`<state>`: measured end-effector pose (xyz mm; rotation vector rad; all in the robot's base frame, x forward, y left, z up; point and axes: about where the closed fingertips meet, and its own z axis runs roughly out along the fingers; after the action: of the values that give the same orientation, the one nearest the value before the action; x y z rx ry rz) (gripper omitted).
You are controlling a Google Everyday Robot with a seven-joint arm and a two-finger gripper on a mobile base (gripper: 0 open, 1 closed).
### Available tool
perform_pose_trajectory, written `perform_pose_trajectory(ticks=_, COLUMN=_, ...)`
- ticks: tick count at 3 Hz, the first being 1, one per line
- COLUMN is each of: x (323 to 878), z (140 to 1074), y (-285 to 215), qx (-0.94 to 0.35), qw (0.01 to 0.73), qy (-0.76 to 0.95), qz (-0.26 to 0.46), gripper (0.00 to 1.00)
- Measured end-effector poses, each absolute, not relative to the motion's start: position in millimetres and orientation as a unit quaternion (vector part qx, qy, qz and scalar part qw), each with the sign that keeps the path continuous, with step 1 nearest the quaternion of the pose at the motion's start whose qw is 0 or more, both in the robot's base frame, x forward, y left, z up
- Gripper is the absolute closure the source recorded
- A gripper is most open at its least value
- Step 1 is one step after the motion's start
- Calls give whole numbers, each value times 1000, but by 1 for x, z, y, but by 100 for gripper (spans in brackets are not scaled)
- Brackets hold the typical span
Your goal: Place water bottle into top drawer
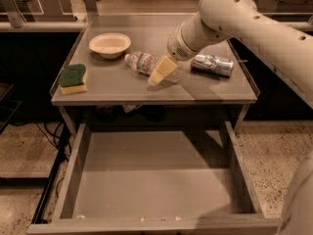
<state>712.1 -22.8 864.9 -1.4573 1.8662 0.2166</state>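
Resting near the left edge of the grey table (112, 88), a green and yellow sponge (73, 78) lies flat, well apart from the other things. Behind it and to the right stands a shallow cream bowl (110, 44), upright. Just right of the bowl the water bottle (142, 62) lies on its side on the table top, white cap towards the bowl and its far end hidden under the gripper (163, 71). The gripper, pale yellow, sits low over that end of the bottle, tilted down to the left; whether it is released or clenched on the bottle cannot be told. Right of the gripper a crushed silver can (211, 65) lies on its side, near the table's right edge. The cream arm (254, 23) reaches in from the right, above the can. Below the table top the top drawer (73, 175) stands pulled out towards the camera, its flat grey bottom in view
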Motion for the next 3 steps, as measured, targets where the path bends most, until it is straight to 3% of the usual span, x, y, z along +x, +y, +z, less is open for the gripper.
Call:
perform_pose_trajectory(ticks=2, x=706, z=840, y=-21, qx=-570, qw=346, qy=739, qz=91, gripper=0)
perform_pose_trajectory(ticks=3, x=704, z=838, y=-21, qx=-571, qw=344, qy=740, qz=92, gripper=17)
